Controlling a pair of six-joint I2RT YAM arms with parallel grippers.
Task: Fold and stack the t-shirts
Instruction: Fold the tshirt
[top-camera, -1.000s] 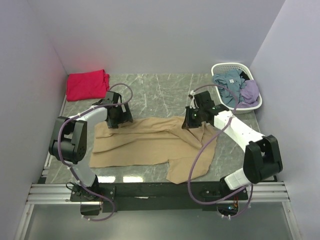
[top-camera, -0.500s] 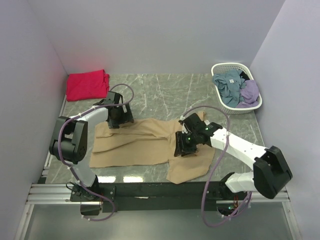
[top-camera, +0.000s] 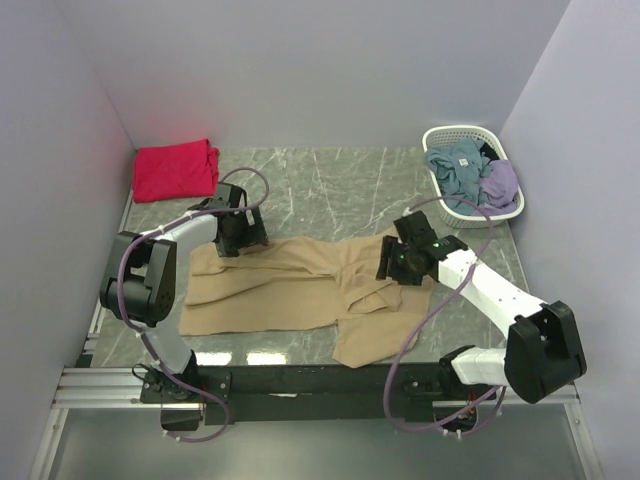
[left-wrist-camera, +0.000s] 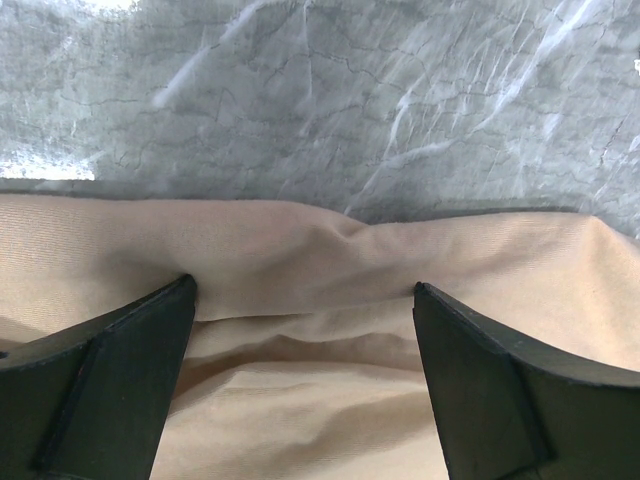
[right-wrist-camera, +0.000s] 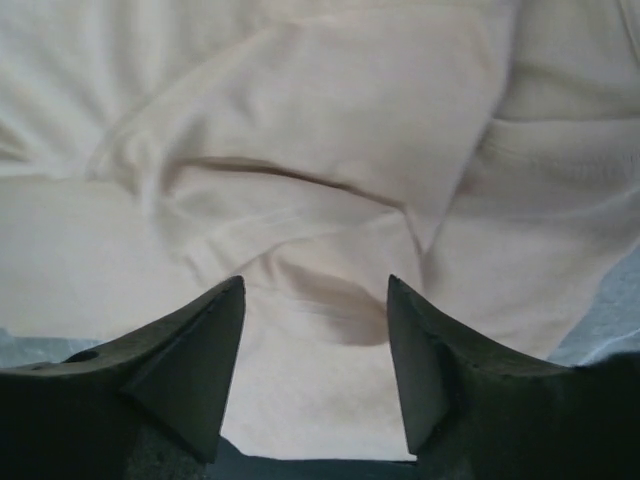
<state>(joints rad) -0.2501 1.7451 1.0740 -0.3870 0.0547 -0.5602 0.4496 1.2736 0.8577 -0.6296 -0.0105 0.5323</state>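
Observation:
The tan t-shirt (top-camera: 270, 295) lies spread across the middle of the marble table (top-camera: 330, 190), its right part folded over into a rumpled flap near the centre. The red-pink t-shirt (top-camera: 175, 168) lies folded in the back left corner. My left gripper (top-camera: 238, 240) rests at the tan tee's far left edge, open, and the left wrist view shows tan cloth (left-wrist-camera: 300, 380) spanning the gap under the gripper (left-wrist-camera: 302, 290). My right gripper (top-camera: 390, 270) hovers over the tee's right side. In the right wrist view that gripper (right-wrist-camera: 315, 285) is open above the cloth (right-wrist-camera: 330, 130), holding nothing.
A white lattice basket (top-camera: 500, 210) holding blue and purple clothes stands at the back right. Purple walls enclose the table on three sides. Bare marble shows behind the tan tee, and the arm bases and rail run along the near edge.
The right gripper dragged the tee's right part inward and toward the front, then opened, let the cloth go and drew back to the right. The left arm has not moved.

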